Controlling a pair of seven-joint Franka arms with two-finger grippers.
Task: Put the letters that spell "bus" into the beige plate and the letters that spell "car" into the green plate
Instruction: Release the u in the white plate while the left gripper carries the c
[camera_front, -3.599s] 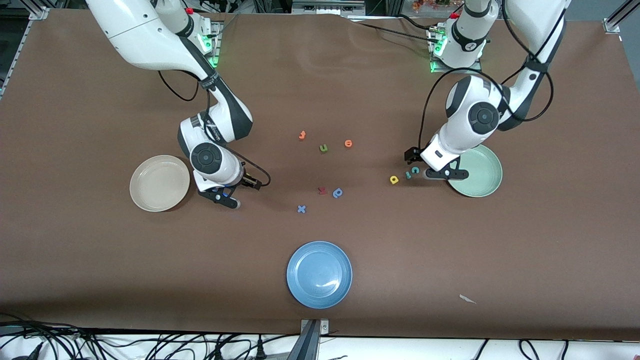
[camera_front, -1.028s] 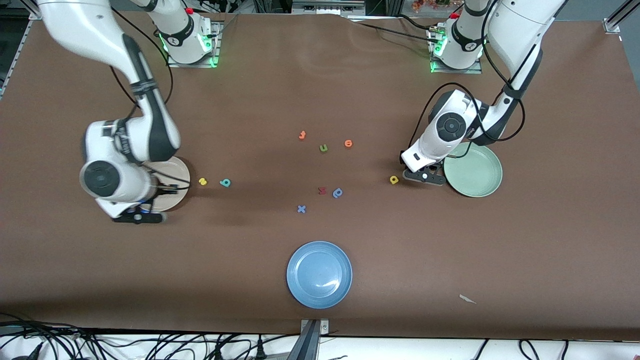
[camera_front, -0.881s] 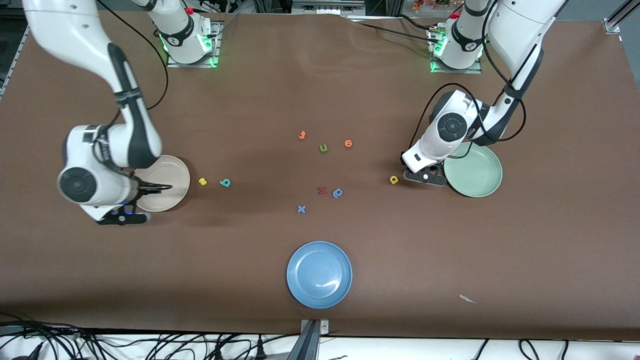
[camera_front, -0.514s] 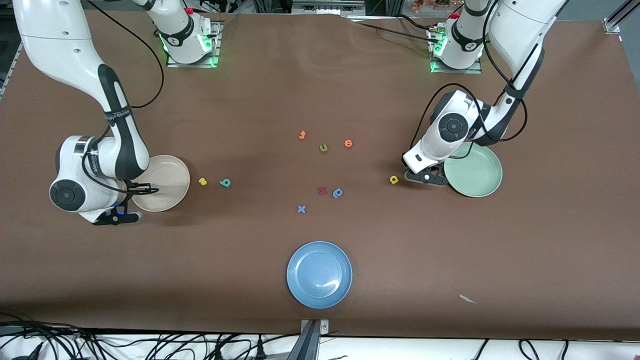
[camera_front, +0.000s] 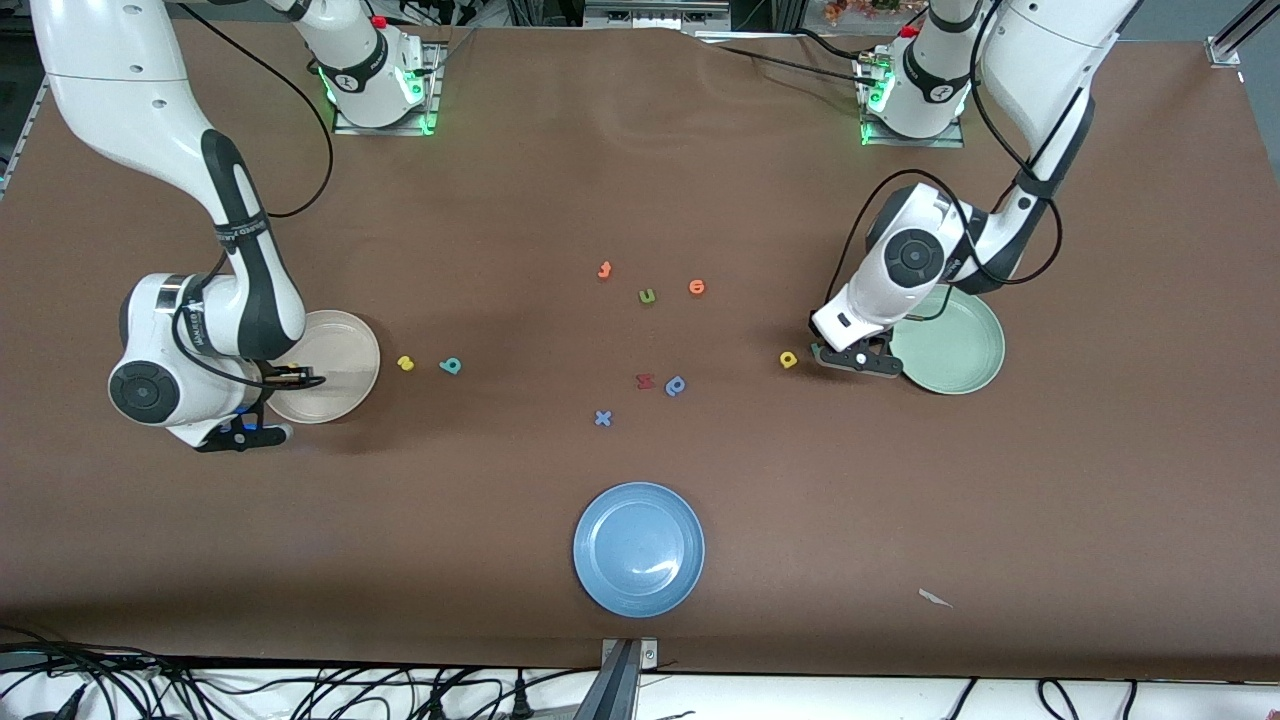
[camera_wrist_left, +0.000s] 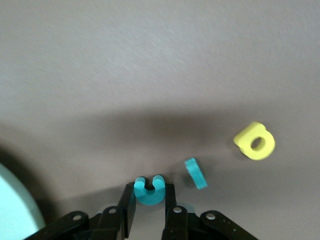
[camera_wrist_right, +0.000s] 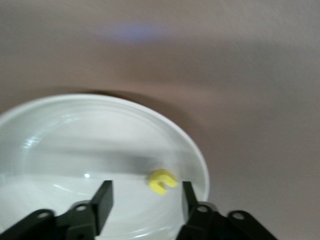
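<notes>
The brown table (camera_front: 640, 180) was seen with the beige plate (camera_front: 335, 350) toward the right arm's end and the green plate (camera_front: 960, 345) toward the left arm's end. The right gripper (camera_wrist_right: 145, 200) was held over the beige plate with its jaws wide apart, and a small yellow letter (camera_wrist_right: 162, 181) was seen in the plate between them. The left gripper (camera_wrist_left: 150, 210) was held just beside the green plate, closed on the teal "c" (camera_wrist_left: 148, 189). The thin teal "r" (camera_wrist_left: 195, 173) and the yellow "a" (camera_wrist_left: 255, 142) were lying on the table close by.
</notes>
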